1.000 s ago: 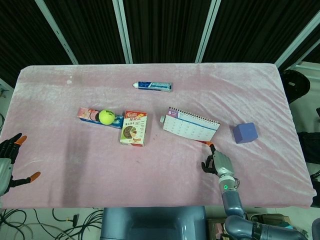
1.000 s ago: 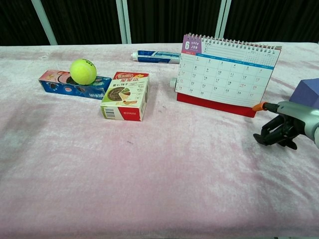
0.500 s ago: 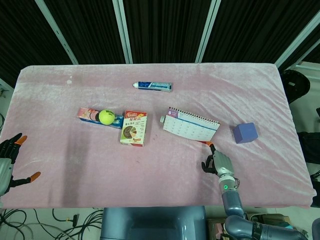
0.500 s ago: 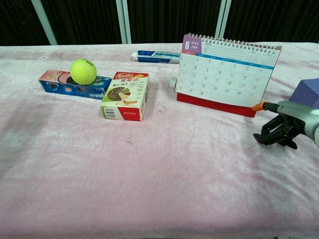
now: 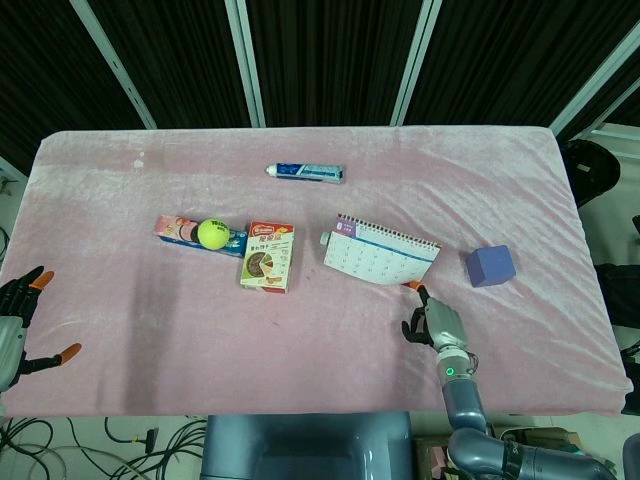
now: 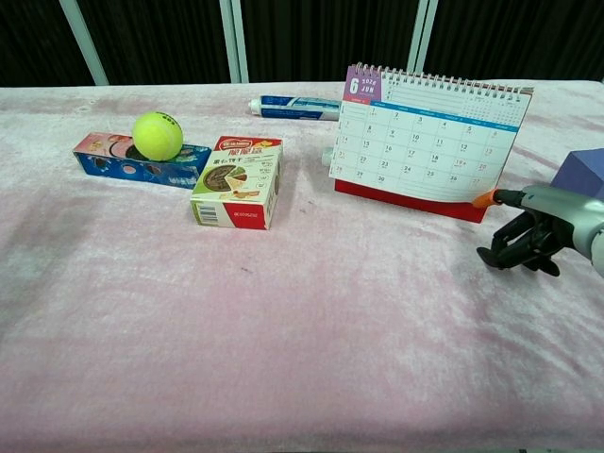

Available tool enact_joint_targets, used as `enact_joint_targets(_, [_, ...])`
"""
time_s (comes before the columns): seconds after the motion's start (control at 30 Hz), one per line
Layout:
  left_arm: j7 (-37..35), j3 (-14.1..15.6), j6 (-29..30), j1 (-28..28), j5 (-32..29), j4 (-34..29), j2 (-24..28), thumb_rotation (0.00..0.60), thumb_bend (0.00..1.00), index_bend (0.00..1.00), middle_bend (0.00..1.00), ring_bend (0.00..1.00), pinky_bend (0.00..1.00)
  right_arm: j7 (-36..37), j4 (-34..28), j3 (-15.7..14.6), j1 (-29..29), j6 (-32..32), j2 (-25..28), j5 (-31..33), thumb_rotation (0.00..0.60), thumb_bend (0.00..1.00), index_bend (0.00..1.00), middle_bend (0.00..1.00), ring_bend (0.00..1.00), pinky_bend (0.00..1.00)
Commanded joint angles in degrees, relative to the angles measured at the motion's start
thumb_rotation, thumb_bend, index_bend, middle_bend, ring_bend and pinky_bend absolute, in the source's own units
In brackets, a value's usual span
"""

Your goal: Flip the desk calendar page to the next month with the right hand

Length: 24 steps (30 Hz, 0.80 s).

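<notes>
The desk calendar [image 6: 425,142] stands on its red base right of centre, showing a June page; the head view has this calendar [image 5: 380,250] from above. My right hand [image 6: 538,231] is low at its right end. Most of its fingers are curled in, and one orange fingertip [image 6: 486,198] touches the page's lower right corner. The page's bottom edge stands slightly off the base. From above, the right hand [image 5: 437,325] sits just in front of the calendar. My left hand [image 5: 15,320] hovers at the table's left edge with fingers apart, holding nothing.
A purple cube [image 6: 583,175] sits just right of the calendar, behind my right hand. A small food box [image 6: 238,181] lies to the calendar's left. Further left a tennis ball [image 6: 158,135] rests on a blue snack box [image 6: 113,156]. A toothpaste tube [image 5: 306,172] lies behind.
My right hand has shifted a little and its orange fingertip has pushed the page's lower right corner up, so the page's bottom edge now stands away from the red base.
</notes>
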Motion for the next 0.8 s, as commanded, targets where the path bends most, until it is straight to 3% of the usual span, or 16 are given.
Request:
enact_joint_targets(0.03, [-0.02, 0.00, -0.04, 0.00, -0.05, -0.02, 0.02, 0.600, 0.00, 0.00, 0.00, 0.00, 0.00, -0.49, -0.07, 0.19, 0.36, 0.19, -0.14, 0.14, 0.600, 0.40, 0.00, 0.65, 0.77, 0.81])
enact_joint_targets(0.5, [-0.18, -0.02, -0.08, -0.01, -0.09, -0.03, 0.02, 0.600, 0.00, 0.00, 0.00, 0.00, 0.00, -4.17, -3.30, 2.72, 3.17, 2.48, 0.46, 0.11, 0.600, 0.40, 0.00, 0.65, 0.77, 0.81])
enact_joint_targets(0.8, [-0.11, 0.19, 0.00, 0.02, 0.33, -0.09, 0.04, 0.600, 0.00, 0.00, 0.00, 0.00, 0.00, -5.98, -11.79, 5.52, 4.31, 5.99, 4.76, -3.27, 0.600, 0.40, 0.00, 0.65, 0.77, 0.81])
